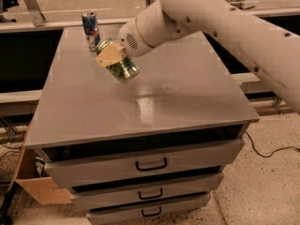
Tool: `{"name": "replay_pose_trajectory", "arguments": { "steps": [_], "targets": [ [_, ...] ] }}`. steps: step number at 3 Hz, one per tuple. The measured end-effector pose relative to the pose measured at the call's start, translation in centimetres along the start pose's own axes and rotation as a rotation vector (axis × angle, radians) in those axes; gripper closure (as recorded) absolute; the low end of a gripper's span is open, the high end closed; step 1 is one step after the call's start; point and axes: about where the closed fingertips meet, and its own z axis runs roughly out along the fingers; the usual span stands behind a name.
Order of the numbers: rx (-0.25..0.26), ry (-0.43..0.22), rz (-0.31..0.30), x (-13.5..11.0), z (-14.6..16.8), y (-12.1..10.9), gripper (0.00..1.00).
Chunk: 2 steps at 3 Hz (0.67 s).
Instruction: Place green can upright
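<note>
Cream jointed arm reaches from right toward upper left, tan-fingered gripper clamping a tilted green aluminium can

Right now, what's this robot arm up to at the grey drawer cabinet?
The robot's single arm has its gripper shut on a green aluminium drink can, holding it tilted over the back left part of the grey cabinet top. The can is not upright yet, and its lower end is clear of the surface. A slim blue-silver-red can stands upright close behind it, near the back edge.
</note>
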Motion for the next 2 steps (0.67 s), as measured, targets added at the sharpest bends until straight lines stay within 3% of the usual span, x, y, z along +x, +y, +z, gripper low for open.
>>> {"name": "replay_pose_trajectory", "arguments": {
  "steps": [1, 2],
  "targets": [
    [-0.042, -0.198, -0.004, -0.8, -3.2, -2.2, 1.00],
    [-0.057, -0.324, -0.072, 0.4, -6.6, -4.3, 1.00]
  ]
}}
